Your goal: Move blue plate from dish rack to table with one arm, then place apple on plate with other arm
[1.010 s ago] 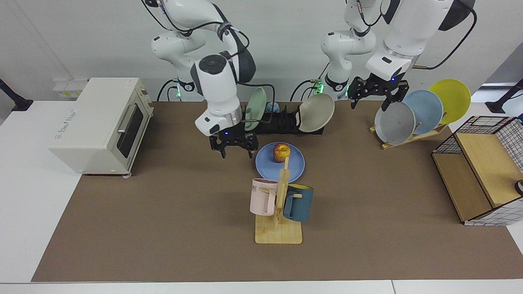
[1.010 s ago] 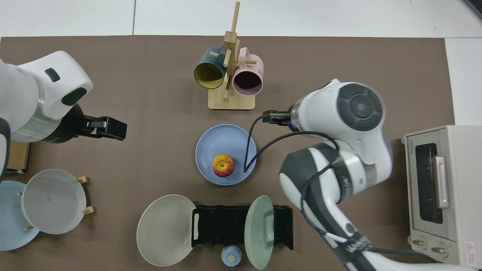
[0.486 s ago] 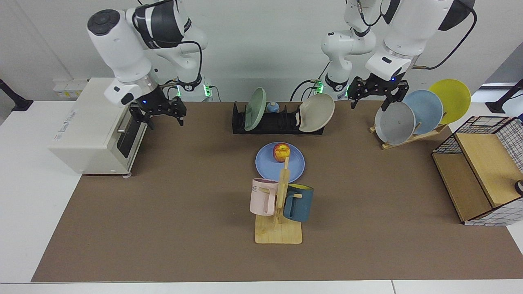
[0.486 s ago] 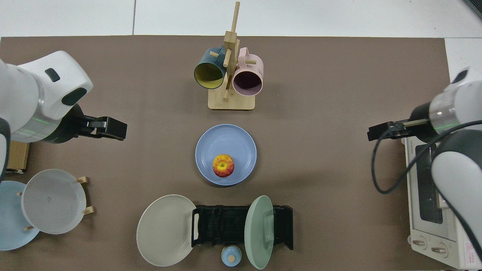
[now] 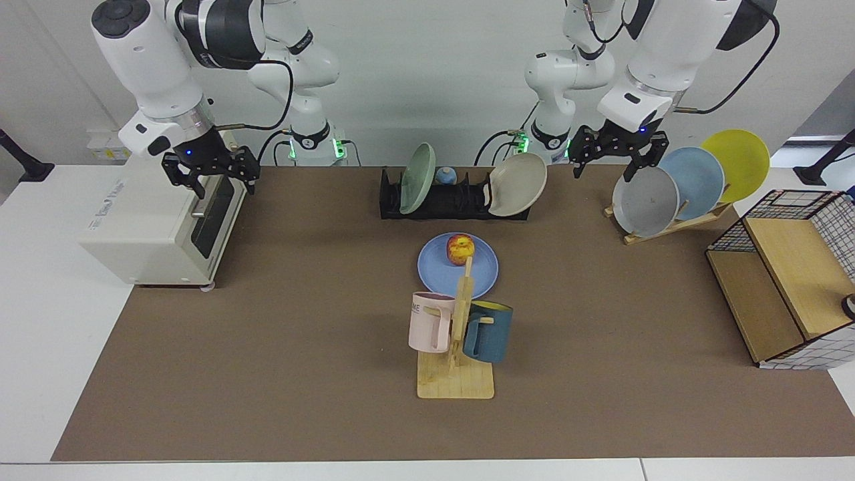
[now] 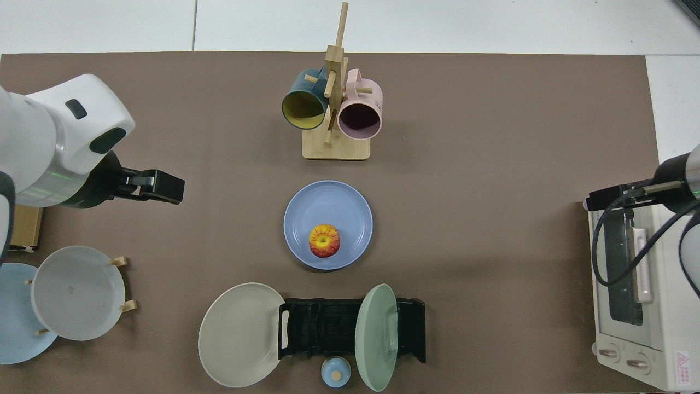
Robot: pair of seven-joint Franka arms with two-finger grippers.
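Blue plate (image 5: 458, 273) lies flat on the table (image 5: 280, 347) before the dish rack (image 5: 454, 200), apple (image 5: 460, 248) on it. Right gripper (image 5: 210, 175) hangs released over the toaster oven (image 5: 160, 207); left gripper (image 5: 618, 155) hangs released above the grey plate (image 5: 644, 202).

From above, the apple (image 6: 324, 240) sits off-centre on the blue plate (image 6: 328, 203), towards the dish rack (image 6: 328, 327).

We note blue plate (image 5: 458, 270) flat on brown mat of table (image 5: 267, 347), near centre, right side up, between dish rack (image 5: 454, 198) and mug stand. We find apple (image 5: 460, 248) upright on plate, red with yellow patches, set off-centre toward rack. We record rack black, slotted, at mat's far edge, close behind plate.
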